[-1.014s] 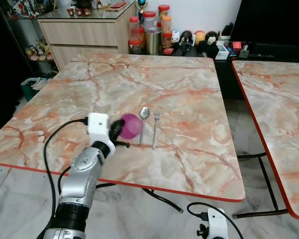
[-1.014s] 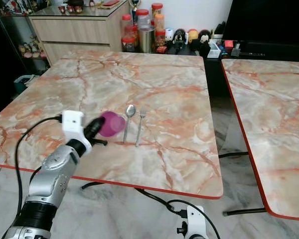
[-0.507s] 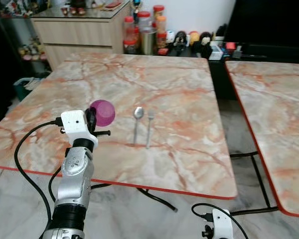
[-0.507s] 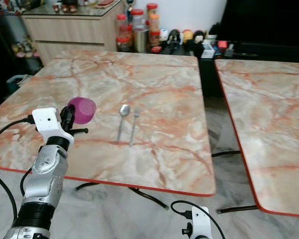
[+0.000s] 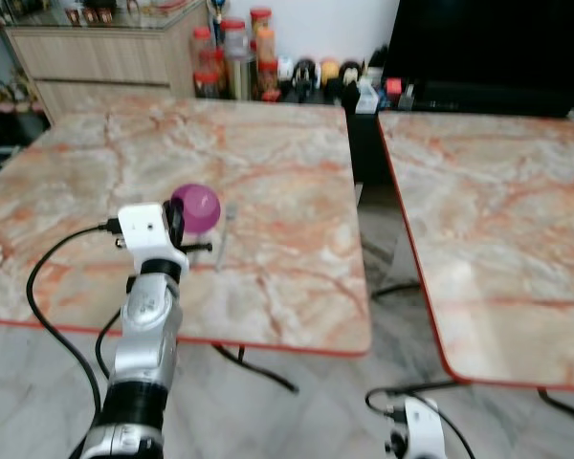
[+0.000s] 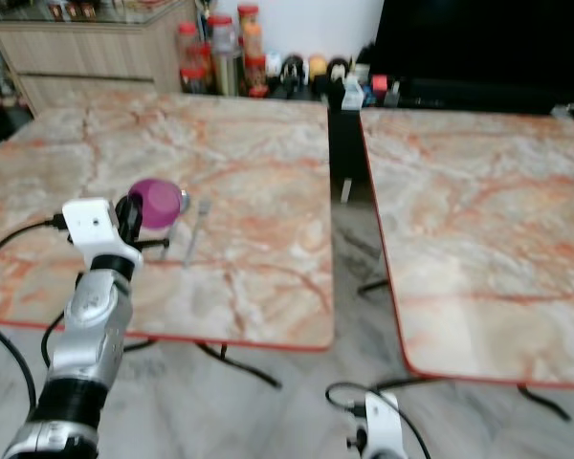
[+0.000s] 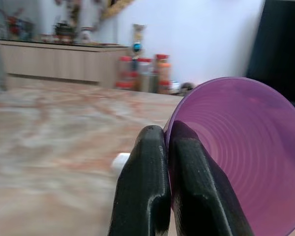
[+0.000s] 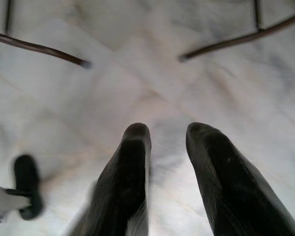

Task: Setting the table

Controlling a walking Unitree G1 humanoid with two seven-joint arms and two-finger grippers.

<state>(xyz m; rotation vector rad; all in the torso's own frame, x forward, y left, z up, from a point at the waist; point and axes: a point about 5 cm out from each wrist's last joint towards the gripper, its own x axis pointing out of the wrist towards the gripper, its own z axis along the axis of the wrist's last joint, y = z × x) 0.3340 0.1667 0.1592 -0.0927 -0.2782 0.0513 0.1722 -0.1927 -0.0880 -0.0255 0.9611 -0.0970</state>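
Since a second ago the camera has swung right and the left gripper (image 7: 169,147) has carried the purple cup (image 5: 195,206) right, towards the spoon. It's clamped on the cup's rim, held above the marble table (image 5: 287,163) near its front edge. Fork (image 6: 192,232) lies just beside. Right gripper (image 8: 169,137) hangs open over floor.

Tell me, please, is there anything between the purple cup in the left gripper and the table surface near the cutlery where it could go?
Nothing visible blocks it. The left gripper holds the purple cup by its rim, over the marble table. The fork lies just beside the cup, with bare tabletop around it.
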